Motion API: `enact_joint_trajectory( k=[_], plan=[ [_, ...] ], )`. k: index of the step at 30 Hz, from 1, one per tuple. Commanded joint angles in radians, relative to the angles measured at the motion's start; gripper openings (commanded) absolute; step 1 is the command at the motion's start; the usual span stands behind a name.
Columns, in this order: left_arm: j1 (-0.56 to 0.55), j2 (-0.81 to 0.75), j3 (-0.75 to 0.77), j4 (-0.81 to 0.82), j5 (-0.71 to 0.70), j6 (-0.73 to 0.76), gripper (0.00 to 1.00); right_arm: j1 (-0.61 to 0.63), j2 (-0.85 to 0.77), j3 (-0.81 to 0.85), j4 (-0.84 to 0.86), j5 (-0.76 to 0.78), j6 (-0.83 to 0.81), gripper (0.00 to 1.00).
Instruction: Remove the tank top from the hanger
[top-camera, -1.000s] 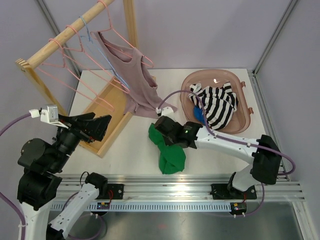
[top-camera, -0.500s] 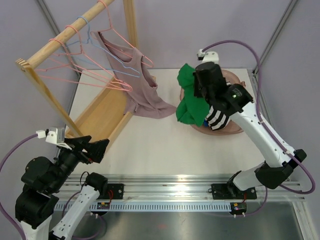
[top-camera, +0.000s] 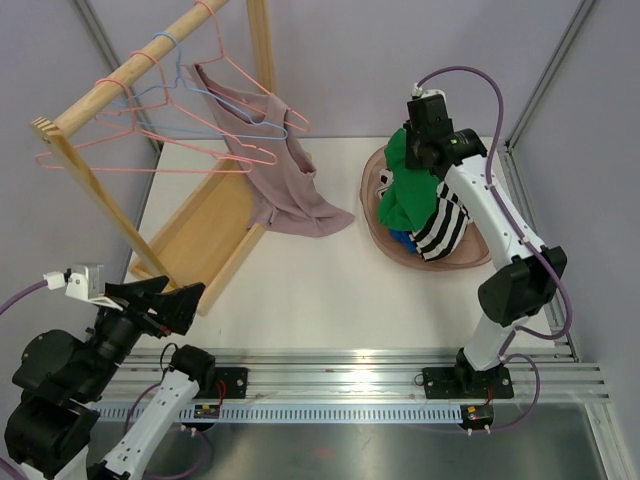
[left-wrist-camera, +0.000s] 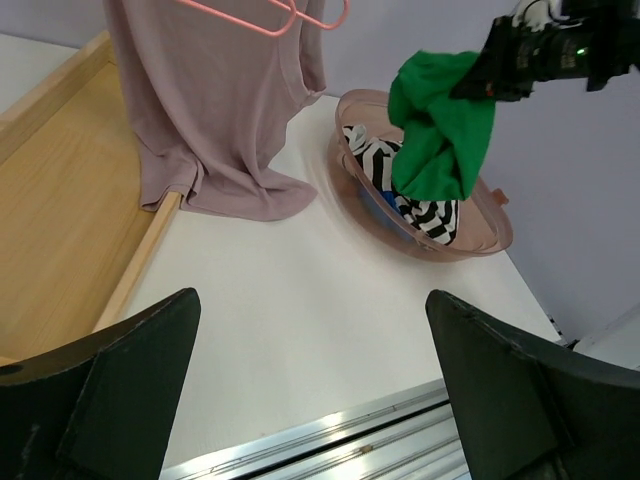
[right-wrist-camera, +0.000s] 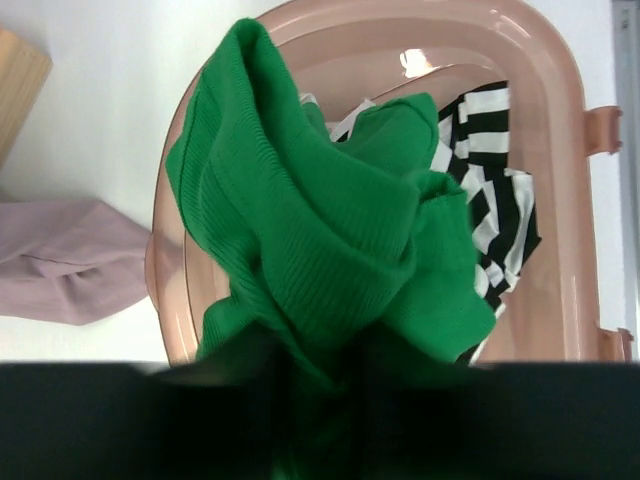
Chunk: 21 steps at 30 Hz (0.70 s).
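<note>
A mauve tank top (top-camera: 275, 160) hangs on a pink hanger (top-camera: 250, 105) from the wooden rail, its hem resting on the table. It also shows in the left wrist view (left-wrist-camera: 210, 110). My left gripper (top-camera: 165, 300) is open and empty, high at the near left, far from the tank top; its jaws stand wide apart in the left wrist view (left-wrist-camera: 312, 300). My right gripper (top-camera: 420, 150) is opening to let go of a green garment (top-camera: 405, 190) over the pink basket (top-camera: 470, 255). The green garment (right-wrist-camera: 330, 230) hides the right fingers.
The basket rim (right-wrist-camera: 560, 80) holds a black-and-white striped garment (top-camera: 445, 225) and something blue. The wooden rack (top-camera: 120, 80) carries several empty pink and blue hangers (top-camera: 130, 150) over a wooden base tray (top-camera: 200, 230). An aluminium rail runs along the near edge.
My right arm lifted the green garment from the table and swung it back and right to above the basket. My left arm drew back toward the near left corner.
</note>
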<state>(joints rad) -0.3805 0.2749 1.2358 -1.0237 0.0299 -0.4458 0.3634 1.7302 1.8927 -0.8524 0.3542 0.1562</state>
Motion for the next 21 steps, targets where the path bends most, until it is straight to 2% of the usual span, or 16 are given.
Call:
enact_joint_trajectory(
  k=[1,2,3,9,11,15,21],
  plan=[
    [0.0,0.065,0.06,0.023,-0.018,-0.011,0.99,-0.009,0.008,0.029,0.07,-0.049,-0.012,0.51],
    [0.0,0.075,0.066,0.027,-0.021,-0.013,0.99,-0.007,0.011,0.031,0.066,-0.047,-0.006,0.66],
    [0.005,0.084,0.073,0.036,-0.021,-0.014,0.99,-0.007,0.011,0.035,0.061,-0.038,-0.001,0.99],
    [0.04,0.185,0.108,0.108,0.022,-0.027,0.99,-0.006,-0.053,0.026,0.032,-0.012,0.026,0.99],
    [0.048,0.214,0.117,0.154,0.045,-0.042,0.99,-0.007,-0.122,-0.027,0.044,-0.026,0.052,1.0],
    [0.052,0.291,0.158,0.25,0.048,-0.083,0.99,-0.007,-0.274,-0.171,0.091,-0.15,0.095,1.0],
    [0.052,0.454,0.3,0.33,0.051,-0.129,0.99,-0.006,-0.506,-0.409,0.174,-0.349,0.154,0.99]
  ],
)
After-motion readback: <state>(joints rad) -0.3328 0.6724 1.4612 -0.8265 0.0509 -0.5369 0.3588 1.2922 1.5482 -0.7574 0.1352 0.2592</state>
